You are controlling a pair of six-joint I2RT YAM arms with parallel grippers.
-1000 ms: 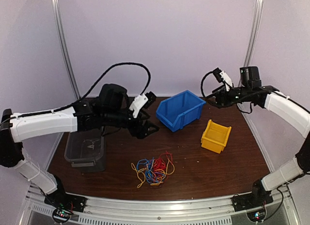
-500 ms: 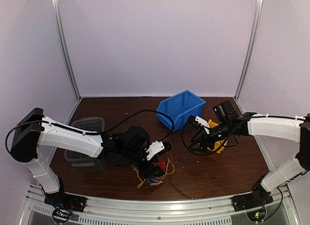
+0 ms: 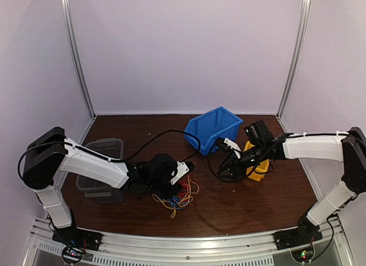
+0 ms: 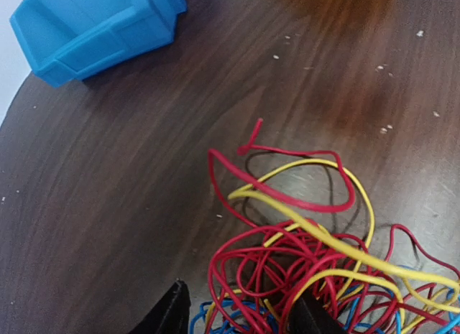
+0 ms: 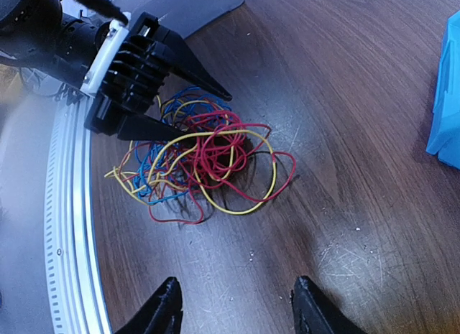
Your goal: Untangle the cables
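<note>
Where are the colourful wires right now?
The cables lie tangled on the near middle of the table in the top view, at the open fingertips of the left gripper, nearer than the blue bin.

Left end effector (image 5: pixel 208 117) dropped to the cables (image 5: pixel 205 158); right end effector (image 5: pixel 236 309) swung nearer.

The dark brown wooden desk (image 4: pixel 108 205) is seen with a smooth, faintly shiny grain, marked by fine scratches and pale specks. The thin red, yellow and blue cables (image 4: pixel 287 258) are coated in glossy plastic. The blue plastic bin (image 4: pixel 93 25) looks smooth and matt. The black ribbed plastic left tool (image 5: pixel 205 117) is matt, and a dull sheen is shown by the silver metal rail (image 5: pixel 68 226).
</note>
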